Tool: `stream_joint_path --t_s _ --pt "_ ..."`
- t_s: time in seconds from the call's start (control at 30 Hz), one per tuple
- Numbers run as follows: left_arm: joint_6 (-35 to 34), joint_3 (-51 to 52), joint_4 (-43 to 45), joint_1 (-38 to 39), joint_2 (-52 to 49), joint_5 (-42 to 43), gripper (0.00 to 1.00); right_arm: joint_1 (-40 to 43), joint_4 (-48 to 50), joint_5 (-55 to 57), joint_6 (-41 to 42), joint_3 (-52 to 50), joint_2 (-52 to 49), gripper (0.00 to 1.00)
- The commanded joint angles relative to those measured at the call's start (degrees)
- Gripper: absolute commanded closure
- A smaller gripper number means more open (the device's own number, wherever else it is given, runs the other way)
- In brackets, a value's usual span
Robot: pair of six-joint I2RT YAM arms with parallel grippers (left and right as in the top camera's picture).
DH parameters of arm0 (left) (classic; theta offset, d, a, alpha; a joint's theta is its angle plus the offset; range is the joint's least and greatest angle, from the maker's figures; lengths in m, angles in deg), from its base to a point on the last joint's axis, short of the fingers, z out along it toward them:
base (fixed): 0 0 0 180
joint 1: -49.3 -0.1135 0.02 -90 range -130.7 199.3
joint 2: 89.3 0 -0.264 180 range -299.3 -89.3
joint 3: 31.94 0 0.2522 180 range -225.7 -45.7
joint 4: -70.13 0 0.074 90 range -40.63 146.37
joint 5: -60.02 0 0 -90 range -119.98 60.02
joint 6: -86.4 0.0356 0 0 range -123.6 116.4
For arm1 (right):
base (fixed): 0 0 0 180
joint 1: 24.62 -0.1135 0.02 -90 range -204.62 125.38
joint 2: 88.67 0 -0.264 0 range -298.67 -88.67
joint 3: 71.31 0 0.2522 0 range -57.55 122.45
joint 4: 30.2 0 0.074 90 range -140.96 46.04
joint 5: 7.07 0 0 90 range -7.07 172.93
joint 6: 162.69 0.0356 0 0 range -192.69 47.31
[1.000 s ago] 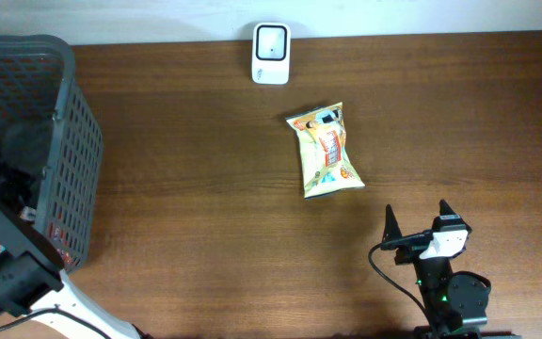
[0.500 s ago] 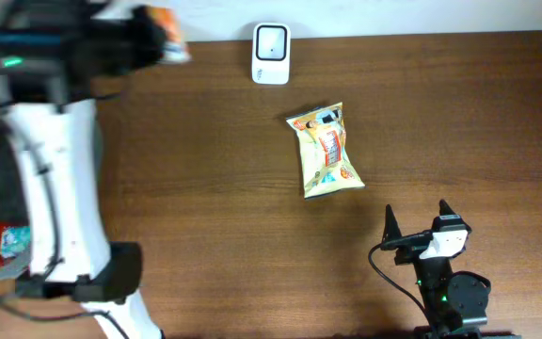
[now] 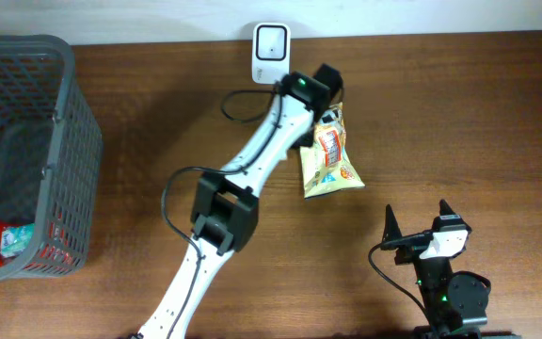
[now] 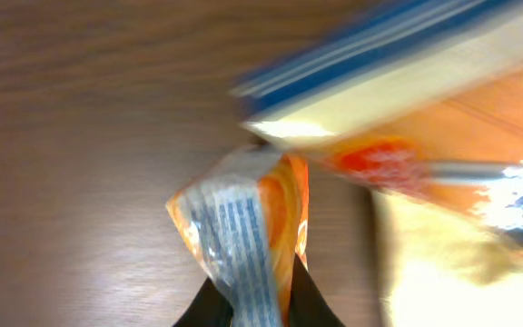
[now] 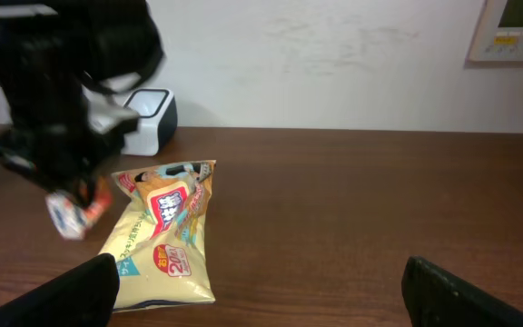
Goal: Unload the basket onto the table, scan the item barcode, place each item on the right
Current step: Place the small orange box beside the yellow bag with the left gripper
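Out at nine o'clock sits the grey mesh basket (image 3: 78,160), with a red packet (image 3: 12,240) lying in its near corner. From the six o'clock edge of the wooden table (image 3: 158,113) the left arm (image 3: 252,169) reaches long and diagonal toward twelve. Its left gripper (image 4: 260,304) is pressed in on a small orange-and-white packet (image 4: 243,227), one dark finger on each side of the crinkled wrapper. The wrist picture is blurred, so no barcode can be read. That packet hangs low over the wood at about five o'clock from the white scanner (image 3: 271,40), which stands at the twelve o'clock edge. From above, the gripper head hides the packet. Just beside it, on its three o'clock side, lies a yellow snack bag (image 3: 332,165), flat on the table. Down at five o'clock, well apart from all this, the right gripper (image 3: 416,212) has its fingers spread wide, with nothing between them.
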Motion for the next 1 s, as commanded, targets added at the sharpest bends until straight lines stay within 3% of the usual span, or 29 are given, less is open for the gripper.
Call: stream_joint_path --t_s 0.0,0.13,0.23,0.33,0.37,0.43,0.47,0.6,0.63,0.67,0.8,0.83,0.9,0.97 --pt "-1.11 -0.44 3.69 3.65 -2.25 3.85 0.99 0.26 -0.22 0.31 0.04 -0.42 0.35 0.02" --pt "-1.07 -0.44 10.03 7.8 -2.49 7.43 1.0 0.26 -0.22 0.31 0.04 -0.42 0.35 0.02" --pt "-0.85 -0.72 9.49 8.33 -2.43 6.23 1.0 0.26 -0.22 0.31 0.04 -0.42 0.33 0.02" --pt "-0.66 -4.13 0.09 6.12 -1.99 -9.55 1.0 0.26 -0.22 0.31 0.04 -0.42 0.33 0.02" --pt "-0.68 -4.35 -2.01 5.46 -2.01 -9.64 1.0 0.26 -0.22 0.31 0.04 -0.42 0.35 0.02" --pt "-0.68 -4.33 -3.3 5.22 -2.01 -8.61 1.0 0.26 -0.22 0.31 0.04 -0.42 0.35 0.02" --pt "-0.68 -4.33 -3.06 5.35 -2.01 -4.66 0.93 0.26 -0.22 0.31 0.04 -0.42 0.35 0.02" --pt "-0.68 -4.33 -2.6 6.47 -2.01 9.31 0.95 0.26 -0.22 0.31 0.04 -0.42 0.35 0.02" --pt "-0.66 -4.33 -2.67 7.08 -2.01 9.53 0.64 0.26 -0.22 0.31 0.04 -0.42 0.35 0.02" --pt "-0.63 -4.33 -2.64 7.5 -2.01 9.49 0.26 0.26 -0.22 0.31 0.04 -0.42 0.35 0.02" --pt "-0.63 -7.78 -4.09 7.06 -1.99 9.35 0.32 0.26 -0.22 0.31 0.04 -0.42 0.33 0.02" --pt "-0.63 -10.67 -5.49 6.8 -1.99 9.35 0.38 0.26 -0.22 0.31 0.04 -0.42 0.35 0.02" --pt "-0.63 -16.92 -7.98 6.27 -1.99 9.35 0.7 0.26 -0.22 0.31 0.04 -0.42 0.35 0.02" --pt "-0.66 -18.51 -10.32 5.66 -2.01 8.0 0.78 0.26 -0.22 0.31 0.04 -0.42 0.33 0.01"
